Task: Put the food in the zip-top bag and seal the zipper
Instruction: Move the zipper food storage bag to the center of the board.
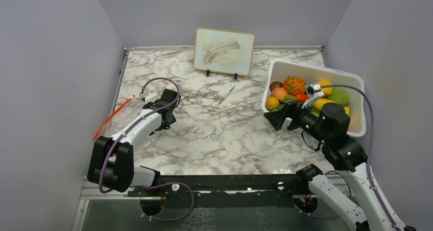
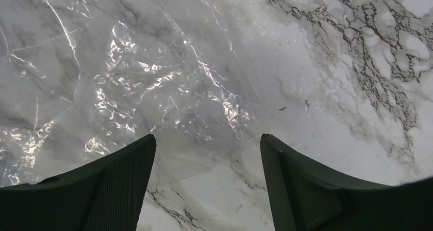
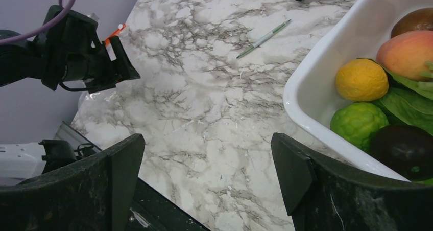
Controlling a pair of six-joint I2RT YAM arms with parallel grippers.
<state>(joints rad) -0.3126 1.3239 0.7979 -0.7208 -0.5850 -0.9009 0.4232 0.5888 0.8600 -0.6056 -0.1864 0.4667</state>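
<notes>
Top external showed zip-top bag [image 2: 153,77] lying frame-left under wide, empty left gripper [image 2: 207,141]; food [image 1: 293,85] sat frame-right beside wide, empty right gripper [image 3: 204,137].

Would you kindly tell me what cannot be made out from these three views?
- Top view: the left arm covers part of the zip-top bag; whether the zipper is open is unclear.
- Left wrist view: zipper out of frame.
- Top view: the right arm hides some food in the bin.
- Right wrist view: bin cut by the edge.
</notes>
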